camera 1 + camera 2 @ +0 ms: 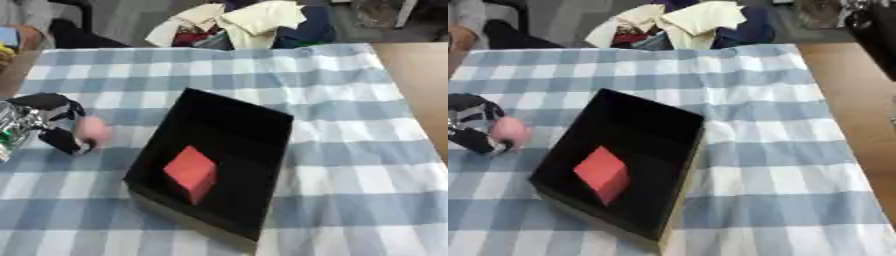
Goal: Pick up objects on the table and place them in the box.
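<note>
Your table (411, 85) is covered by a blue and white checked cloth (350, 150), with bare brown wood showing along the right edge. A black open box (254, 135) sits directly on the cloth, a little left of the middle and turned askew to the table's edges, its near corner close to the front edge. At the far edge you have a heap of pale yellow, red and dark blue fabric (245, 22); whether it rests on the table or behind it cannot be told.
</note>
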{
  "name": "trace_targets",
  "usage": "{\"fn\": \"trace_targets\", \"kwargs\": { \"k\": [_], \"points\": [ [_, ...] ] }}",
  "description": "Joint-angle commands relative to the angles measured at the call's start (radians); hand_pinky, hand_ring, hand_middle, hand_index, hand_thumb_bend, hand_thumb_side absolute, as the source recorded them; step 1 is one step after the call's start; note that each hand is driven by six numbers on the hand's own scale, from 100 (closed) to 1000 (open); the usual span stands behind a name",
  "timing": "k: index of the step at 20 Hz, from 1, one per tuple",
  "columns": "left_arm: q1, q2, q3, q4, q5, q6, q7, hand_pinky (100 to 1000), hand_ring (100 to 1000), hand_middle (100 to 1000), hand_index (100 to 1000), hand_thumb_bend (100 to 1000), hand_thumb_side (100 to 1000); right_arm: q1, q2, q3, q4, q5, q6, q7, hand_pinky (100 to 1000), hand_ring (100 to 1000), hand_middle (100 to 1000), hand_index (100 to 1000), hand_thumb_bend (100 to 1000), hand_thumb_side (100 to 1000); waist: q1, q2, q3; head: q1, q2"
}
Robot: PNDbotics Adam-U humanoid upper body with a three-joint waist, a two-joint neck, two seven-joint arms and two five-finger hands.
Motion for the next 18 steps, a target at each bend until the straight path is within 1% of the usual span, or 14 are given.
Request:
{"fn": "trace_targets", "kwargs": {
  "k": [1, 5, 6, 8, 9, 10, 11, 15, 18],
  "points": [
    [-0.023, 0.012, 0.006, 0.011, -0.019, -0.01, 0.01, 747, 812, 744, 882, 341, 414, -0.007, -0.01, -0.011, -0.017, -0.009, -0.003, -0.001, 953, 903, 787, 828, 100, 807, -0.002, -0.017, -0.001, 0.005, -0.012],
    [-0.026, 0.001, 0.007, 0.02, -0.014, -0.009, 0.029, 730, 799, 727, 866, 301, 410, -0.004, -0.008, -0.013, -0.017, -0.01, -0.001, -0.003, 953, 903, 787, 828, 100, 808, -0.002, -0.016, -0.003, 0.006, -0.013],
    [-0.026, 0.0, 0.007, 0.021, -0.012, -0.007, 0.033, 708, 783, 699, 848, 257, 405, -0.003, -0.008, -0.013, -0.017, -0.01, -0.001, -0.003, 953, 903, 787, 829, 100, 809, -0.002, -0.016, -0.003, 0.007, -0.013],
    [-0.024, 0.0, 0.006, 0.016, -0.006, -0.005, 0.041, 693, 769, 680, 831, 213, 395, 0.0, -0.008, -0.015, -0.017, -0.011, 0.0, -0.003, 953, 903, 787, 829, 100, 810, -0.002, -0.015, -0.003, 0.006, -0.012],
    [-0.023, 0.001, 0.005, 0.011, -0.003, -0.005, 0.043, 693, 769, 680, 831, 213, 395, 0.0, -0.009, -0.015, -0.017, -0.01, 0.001, -0.003, 953, 903, 787, 829, 100, 810, -0.002, -0.015, -0.003, 0.006, -0.012],
    [-0.022, 0.003, 0.004, 0.002, 0.0, -0.005, 0.044, 679, 759, 670, 823, 180, 391, 0.001, -0.009, -0.015, -0.017, -0.01, 0.002, -0.003, 954, 903, 787, 829, 100, 811, -0.002, -0.015, -0.003, 0.006, -0.011],
    [-0.021, 0.007, 0.003, -0.009, 0.002, -0.005, 0.043, 669, 753, 667, 821, 171, 389, 0.002, -0.009, -0.015, -0.017, -0.011, 0.002, -0.002, 954, 903, 787, 829, 100, 812, -0.002, -0.015, -0.002, 0.006, -0.01],
    [-0.014, 0.026, -0.005, -0.069, -0.001, -0.009, 0.019, 658, 745, 676, 823, 100, 387, 0.004, -0.009, -0.016, -0.017, -0.011, 0.004, -0.001, 954, 903, 787, 829, 100, 815, -0.001, -0.015, 0.0, 0.005, -0.009],
    [-0.012, 0.037, -0.006, -0.102, -0.016, -0.011, -0.013, 652, 739, 677, 823, 100, 346, 0.007, -0.007, -0.015, -0.017, -0.012, 0.004, 0.0, 954, 903, 787, 830, 100, 819, 0.0, -0.016, 0.001, 0.005, -0.011]
  ]
}}
